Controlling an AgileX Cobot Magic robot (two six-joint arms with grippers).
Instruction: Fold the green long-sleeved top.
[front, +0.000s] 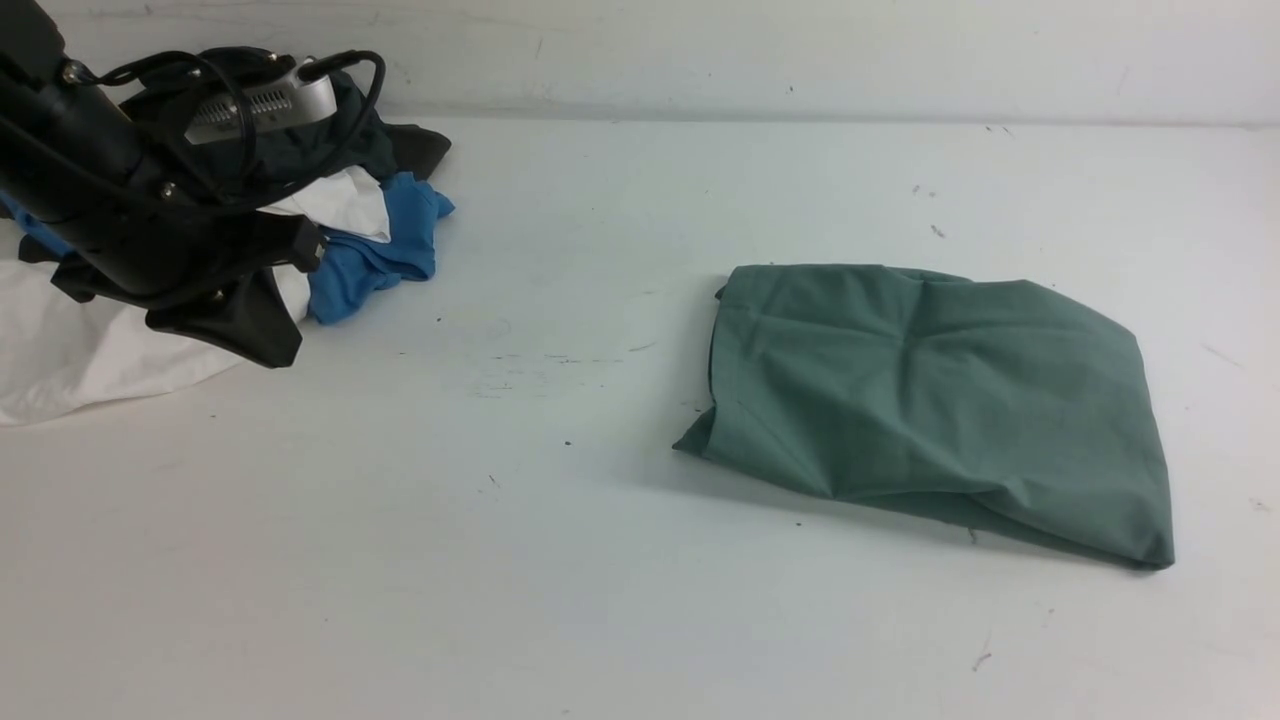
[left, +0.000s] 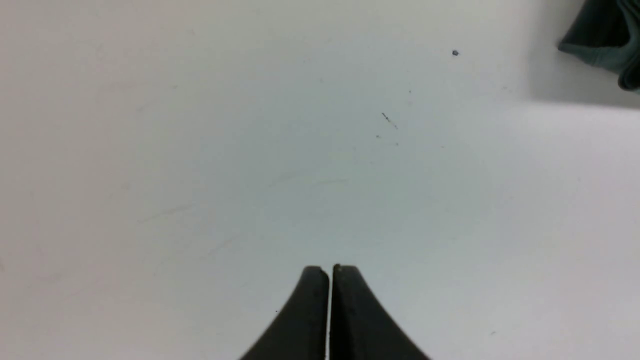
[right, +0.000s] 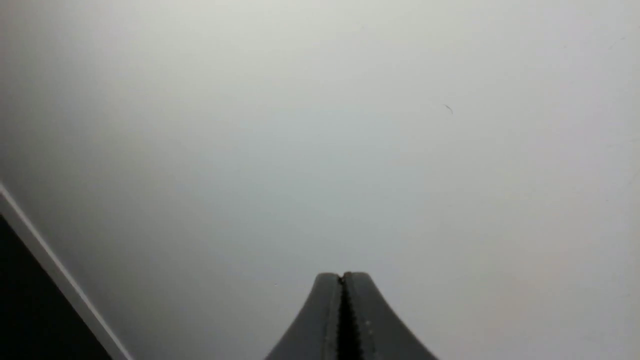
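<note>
Folded cloth on a white table (front: 600, 560): the green long-sleeved top (front: 930, 400) lies in a rumpled rectangular bundle right of centre, touched by neither arm. Well apart at far left sits a heap of blue, white and black garments (front: 370, 230), partly hidden by the raised left arm. Left gripper (left: 330, 272) hangs over bare tabletop, jaws pressed together and empty. Right gripper (right: 344, 277), likewise closed on nothing, faces a blank pale wall.

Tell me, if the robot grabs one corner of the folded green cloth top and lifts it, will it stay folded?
Probably not. The folded green cloth top shows soft creases and a drooping edge, so it looks floppy and would likely hang open. It seems thin and light. Pushed across the smooth white table, it may bunch up.
</note>
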